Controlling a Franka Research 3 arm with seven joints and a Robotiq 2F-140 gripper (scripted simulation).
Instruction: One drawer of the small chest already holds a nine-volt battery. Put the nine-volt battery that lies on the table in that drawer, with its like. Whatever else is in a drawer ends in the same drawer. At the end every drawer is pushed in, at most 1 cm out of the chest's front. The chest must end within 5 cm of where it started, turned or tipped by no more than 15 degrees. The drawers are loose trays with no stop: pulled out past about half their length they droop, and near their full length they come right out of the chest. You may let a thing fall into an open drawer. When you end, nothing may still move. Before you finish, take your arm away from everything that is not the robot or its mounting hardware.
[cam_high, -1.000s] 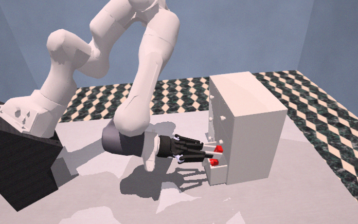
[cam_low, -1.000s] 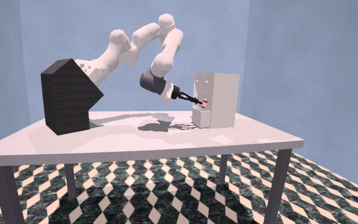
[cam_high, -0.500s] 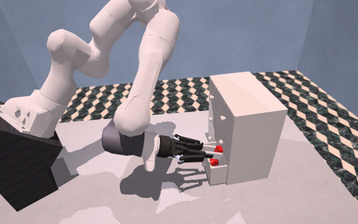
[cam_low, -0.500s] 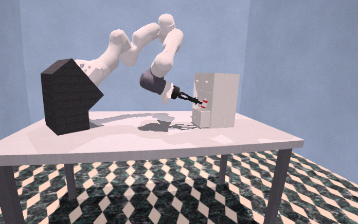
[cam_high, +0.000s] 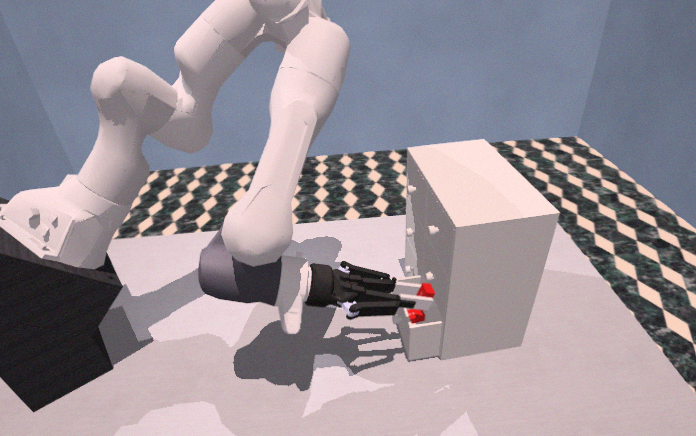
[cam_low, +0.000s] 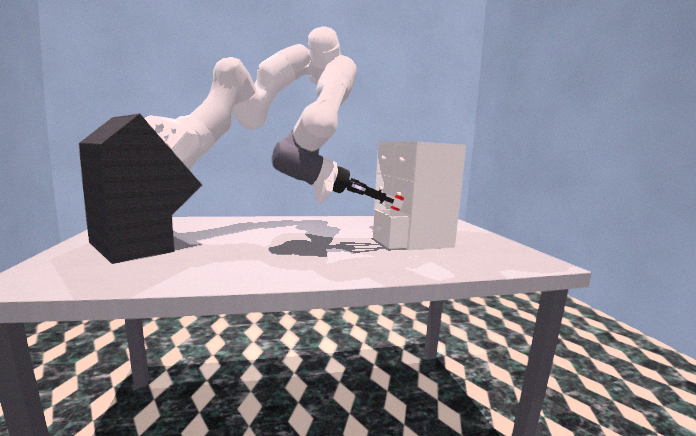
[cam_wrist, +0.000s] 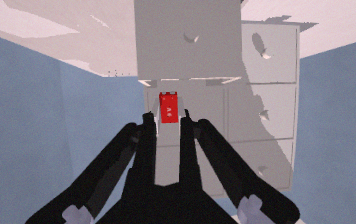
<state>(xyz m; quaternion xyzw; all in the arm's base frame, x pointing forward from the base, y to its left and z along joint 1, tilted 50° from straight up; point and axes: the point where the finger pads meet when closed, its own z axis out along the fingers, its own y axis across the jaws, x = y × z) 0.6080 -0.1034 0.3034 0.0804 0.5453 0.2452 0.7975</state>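
Note:
The small chest (cam_high: 493, 287) (cam_low: 436, 195) (cam_wrist: 272, 112) stands upright, with two columns of drawers. Its bottom drawer (cam_high: 425, 343) (cam_low: 392, 231) (cam_wrist: 175, 55), nearer the top camera, is part way out. My gripper (cam_high: 404, 293) (cam_low: 391, 200) (cam_wrist: 169, 105) is shut on a red nine-volt battery (cam_high: 425, 289) (cam_low: 401, 198) (cam_wrist: 168, 106), held just above the open drawer, close to the chest's front. A lower red patch (cam_high: 415, 315) (cam_low: 394, 207) shows under the fingers. I cannot tell whether it belongs to the held battery or to another one. The drawer's inside is mostly hidden.
The other drawers look pushed in. Small white knobs (cam_high: 433, 229) (cam_low: 402, 158) stick out of the chest's front above the open drawer. The arm reaches in from the left over the table (cam_high: 513, 390) (cam_low: 487, 279). The dark robot stand (cam_high: 46, 318) (cam_low: 130, 190) is at the left.

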